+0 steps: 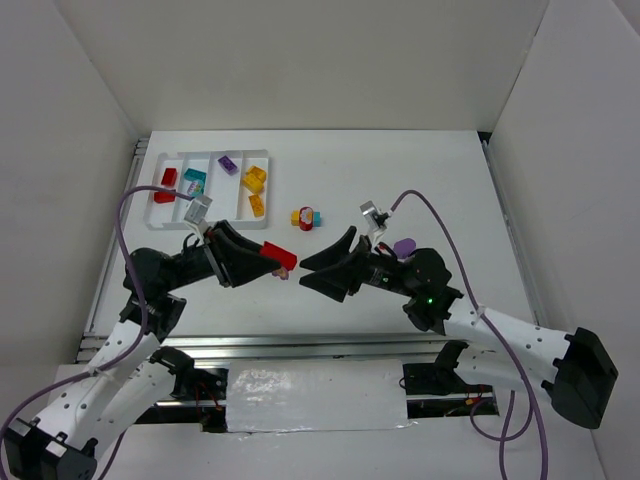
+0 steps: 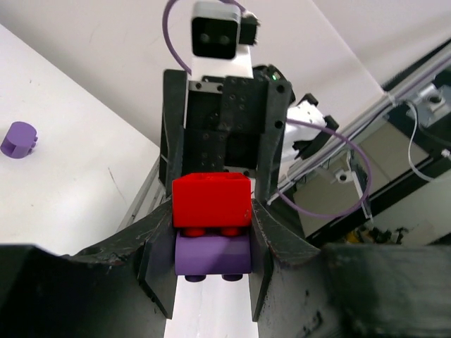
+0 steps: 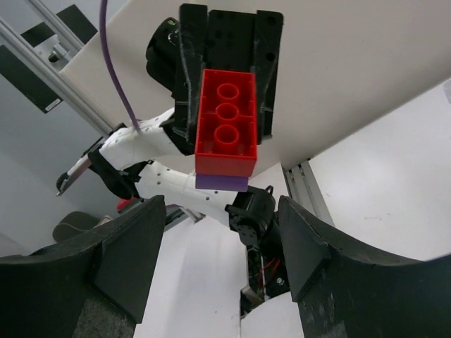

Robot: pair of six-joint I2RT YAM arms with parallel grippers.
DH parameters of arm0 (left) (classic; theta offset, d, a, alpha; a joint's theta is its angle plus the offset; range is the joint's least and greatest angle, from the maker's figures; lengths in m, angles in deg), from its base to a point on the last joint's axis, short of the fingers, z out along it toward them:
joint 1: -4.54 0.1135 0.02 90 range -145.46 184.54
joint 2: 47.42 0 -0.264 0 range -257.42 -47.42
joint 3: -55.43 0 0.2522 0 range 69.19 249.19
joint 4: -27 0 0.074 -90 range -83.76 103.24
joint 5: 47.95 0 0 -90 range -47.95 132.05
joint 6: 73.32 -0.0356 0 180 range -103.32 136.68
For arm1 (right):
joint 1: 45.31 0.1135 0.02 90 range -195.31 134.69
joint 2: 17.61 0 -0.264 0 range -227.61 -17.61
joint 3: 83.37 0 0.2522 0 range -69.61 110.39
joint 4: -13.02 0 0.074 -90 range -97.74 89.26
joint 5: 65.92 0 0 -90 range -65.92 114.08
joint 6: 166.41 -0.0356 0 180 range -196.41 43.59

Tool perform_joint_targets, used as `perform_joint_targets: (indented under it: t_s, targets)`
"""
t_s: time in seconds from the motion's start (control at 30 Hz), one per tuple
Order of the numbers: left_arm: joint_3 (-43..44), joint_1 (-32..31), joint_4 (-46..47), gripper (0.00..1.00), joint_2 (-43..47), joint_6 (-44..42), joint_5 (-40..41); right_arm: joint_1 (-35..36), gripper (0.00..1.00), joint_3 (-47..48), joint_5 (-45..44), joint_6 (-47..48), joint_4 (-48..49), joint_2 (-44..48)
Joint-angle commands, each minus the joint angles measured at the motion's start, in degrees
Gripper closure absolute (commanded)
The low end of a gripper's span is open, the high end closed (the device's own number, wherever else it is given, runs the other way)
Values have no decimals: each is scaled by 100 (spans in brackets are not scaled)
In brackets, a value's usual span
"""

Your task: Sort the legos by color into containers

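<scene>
Mid-air at front centre, holds red-on-purple stack (image 2: 211,201) pinched in left gripper (image 2: 211,236), free end aimed at right gripper (image 3: 222,211). Has right jaws part-open just short of stack, empty, no contact. Looks staged for pulling apart before binning by colour in tray (image 1: 227,202), far left.

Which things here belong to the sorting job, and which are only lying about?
Job: tray; bricks in it; loose brick cluster; purple round piece; red-and-purple brick pair in left gripper; right gripper, open.
Lying about: purple cables; shiny sheet at near edge.
</scene>
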Motion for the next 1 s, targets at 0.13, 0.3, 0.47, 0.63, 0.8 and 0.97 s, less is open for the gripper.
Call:
perform_joint_targets:
  t_s: [0.13,0.3,0.47,0.63,0.8,0.97]
  targets:
    - [-74,-31,550,100,200,520,554,291,30,323,-356,-120,871,-486]
    - [23,-39,489,100,235,529,581,405,31,577,-278,-76,864,-689]
    - [-21,-48,445,100,226,485,581,458,32,683,-339,-49,952,-812]
    - [-74,-48,436,100,218,476,581,511,35,806,-382,-32,864,-882]
    - [-56,-48,506,100,191,520,546,502,44,920,-392,-58,864,-1005]
    - [-74,-40,524,100,200,529,519,520,50,973,-427,-102,917,-1111]
